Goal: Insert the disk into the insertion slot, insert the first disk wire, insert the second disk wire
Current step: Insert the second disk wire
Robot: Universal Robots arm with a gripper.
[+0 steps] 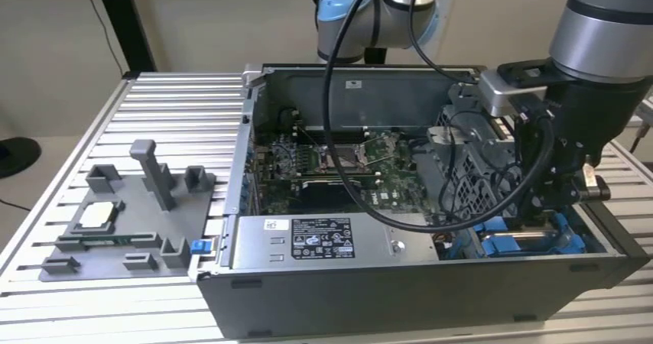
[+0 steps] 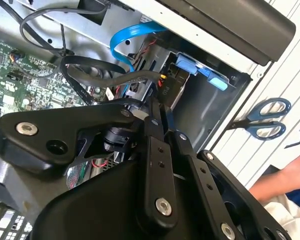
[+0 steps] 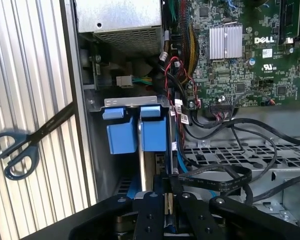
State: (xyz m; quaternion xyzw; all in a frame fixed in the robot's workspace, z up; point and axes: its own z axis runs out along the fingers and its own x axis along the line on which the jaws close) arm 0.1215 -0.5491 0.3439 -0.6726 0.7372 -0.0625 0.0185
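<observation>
Jaws drawn close together, tips almost meeting. Whether something thin is pinched between them, cannot tell. Black two-finger gripper (image 3: 167, 182) is sunk into the case corner nearest the exterior view's right.

Disk: bright blue plastic carrier frame of the hard drive (image 3: 153, 135) sits inside the grey metal drive-bay slot (image 3: 130, 101), apparently already seated. Its silver face is hidden.

Loose black cables (image 3: 224, 175) and a flat blue ribbon cable (image 2: 121, 42) lie just beside the fingers.

Handling, as a judgement: drive is stiff, fairly heavy and shock-sensitive. Hold it by the blue frame edges, not the label or connector end. Wires are limp, so grip them at the plug.

Writing: white sticker on the grey power-supply box (image 1: 306, 241) and white print on the green circuit board (image 3: 249, 65), both left unread.

Blue-handled scissors (image 3: 12, 152) lie outside the case.
</observation>
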